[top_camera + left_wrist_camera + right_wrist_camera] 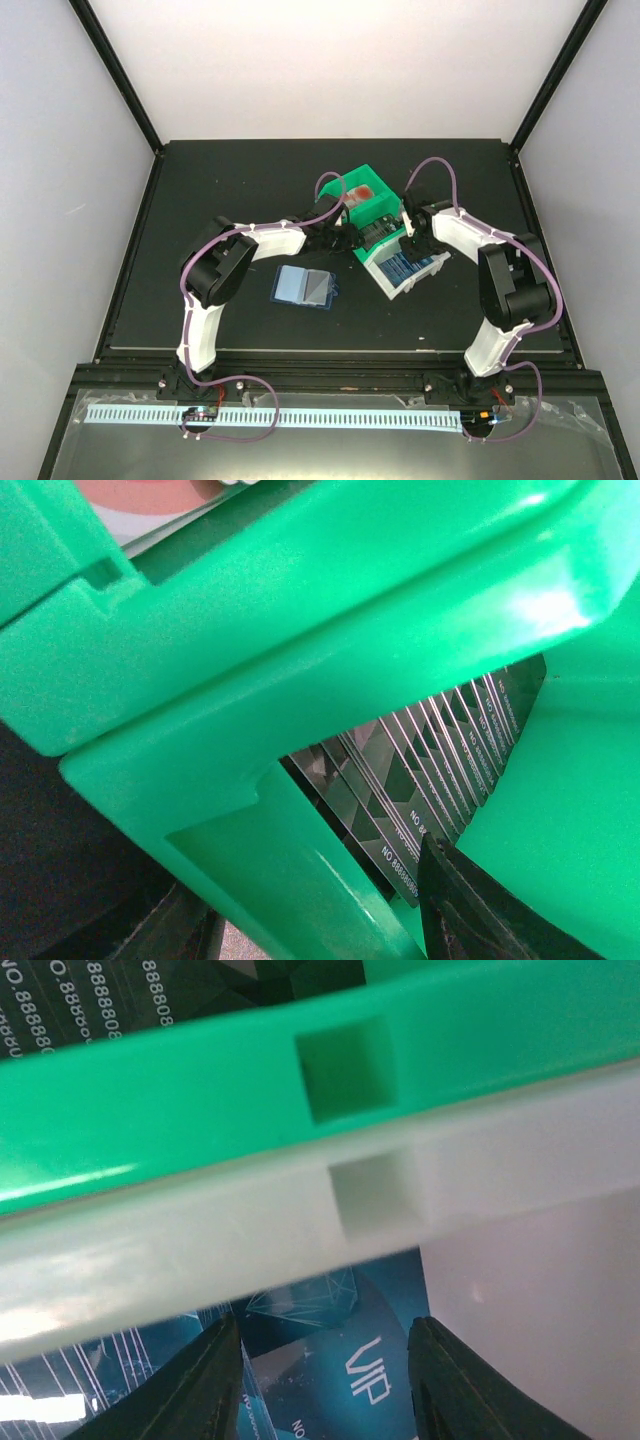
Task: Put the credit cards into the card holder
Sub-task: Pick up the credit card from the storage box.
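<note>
The card holder point(308, 288) lies open on the black mat, its light blue pockets facing up, apart from both arms. Dark credit cards point(430, 770) stand fanned inside the green bin point(372, 198). My left gripper point(300, 880) is open astride that bin's wall point(300, 660). Its right fingertip point(450, 890) is inside, against the corner of the nearest card. Blue credit cards point(408, 268) lie in the white bin point(383, 278). My right gripper point(324, 1325) hangs open over a blue VIP card point(350, 1360), one finger at each side of it.
The green bin and the white bin point(200, 1250) stand rim to rim at the middle back of the mat. A red-and-white card point(362, 190) rests in another green compartment, behind the dark cards. Black frame posts point(120, 70) rise at the mat's back corners.
</note>
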### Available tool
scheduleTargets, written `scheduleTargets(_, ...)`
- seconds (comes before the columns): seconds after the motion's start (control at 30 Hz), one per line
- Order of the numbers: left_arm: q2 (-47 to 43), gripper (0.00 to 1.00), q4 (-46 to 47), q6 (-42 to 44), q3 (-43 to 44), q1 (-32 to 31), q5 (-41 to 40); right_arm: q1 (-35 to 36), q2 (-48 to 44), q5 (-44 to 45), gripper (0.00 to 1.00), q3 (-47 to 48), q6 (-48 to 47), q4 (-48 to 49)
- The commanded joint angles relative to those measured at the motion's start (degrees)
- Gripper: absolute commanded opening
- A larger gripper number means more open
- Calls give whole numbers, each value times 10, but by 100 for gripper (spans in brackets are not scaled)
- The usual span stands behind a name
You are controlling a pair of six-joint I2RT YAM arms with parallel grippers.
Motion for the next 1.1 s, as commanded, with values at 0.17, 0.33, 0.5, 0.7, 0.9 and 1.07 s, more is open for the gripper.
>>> scheduleTargets(0.17, 29, 52, -61, 36, -23, 4, -12, -9, 30, -32, 49, 19, 5, -13)
scheduleTargets(0.33, 28, 52, -60, 35, -24, 5, -12, -10, 35, -21, 48, 22, 13, -11)
scheduleTargets(0.5, 28, 52, -61, 36, -24, 6, -12, -15, 33, -18, 45, 28, 22, -16)
scheduleTargets(0.7, 29, 52, -60, 36, -23, 6, -11, -27, 19, -55, 45, 29, 23, -20)
scheduleTargets(0.9, 27, 52, -60, 36, -24, 7, -10, -33, 22, -60, 46, 29, 25, -20)
scheduleTargets(1.07, 27, 52, -60, 35, -25, 6, -10, -33, 33, -37, 38, 30, 33, -18)
